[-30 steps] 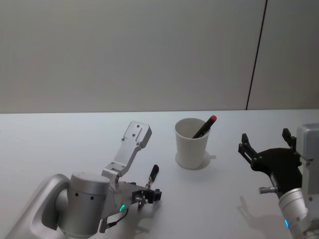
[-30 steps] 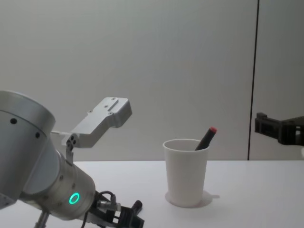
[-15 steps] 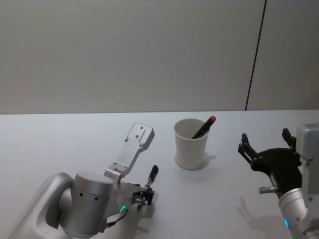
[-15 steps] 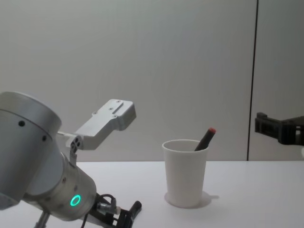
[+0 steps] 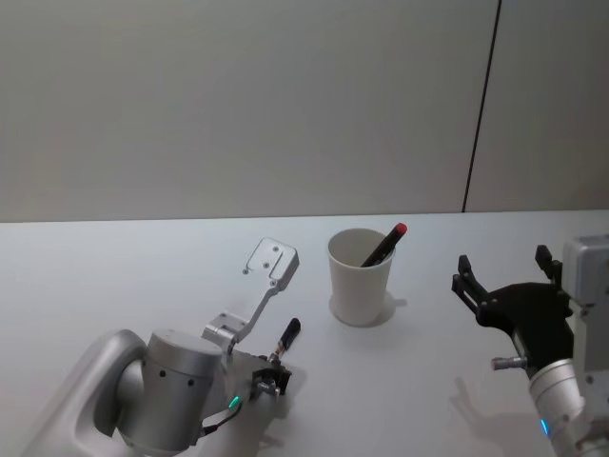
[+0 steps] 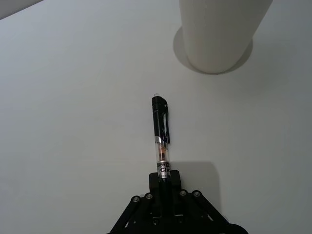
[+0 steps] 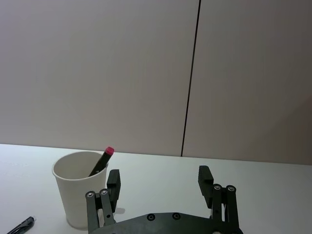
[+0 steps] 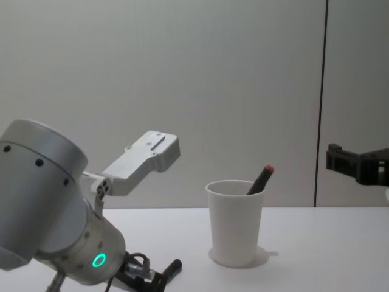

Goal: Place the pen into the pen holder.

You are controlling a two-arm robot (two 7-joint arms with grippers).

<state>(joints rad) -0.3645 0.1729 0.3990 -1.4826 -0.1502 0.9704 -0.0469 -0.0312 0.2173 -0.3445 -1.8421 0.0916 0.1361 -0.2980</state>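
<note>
– Black-fingered left gripper (image 6: 163, 189): state?
– Clamped on one end of the pen (image 6: 160, 127). The pen is black with a clear band and is held low over the table (image 6: 73, 107). Its clip end points at the cup (image 6: 219, 39), near it but apart.
– Contact between pen and table?
– Cannot be determined.
– Change against one second ago?
– The left arm has altered its pose. In the chest view its silver bracket (image 8: 143, 163) now stands closer to the cup. The grip on the pen is new. The right gripper (image 5: 502, 263), the cup and the red-capped pen (image 5: 383, 245) have kept their places relative to one another.
– Right gripper: state and position?
– Fingers spread apart, holding nothing. It hovers above the table to the cup's right, apart from it.
– Cup contents?
– One red-capped pen, leaning on the rim at the right side, cap above the rim.
– Obstructions?
– Chest view: the left arm's large joint covers most of the left gripper, and the pen's clip end pokes out beside it. The right gripper is cut by the right edge. Left wrist view: the cup's upper part is cut off. The red-capped pen's lower part is hidden inside the cup.
</note>
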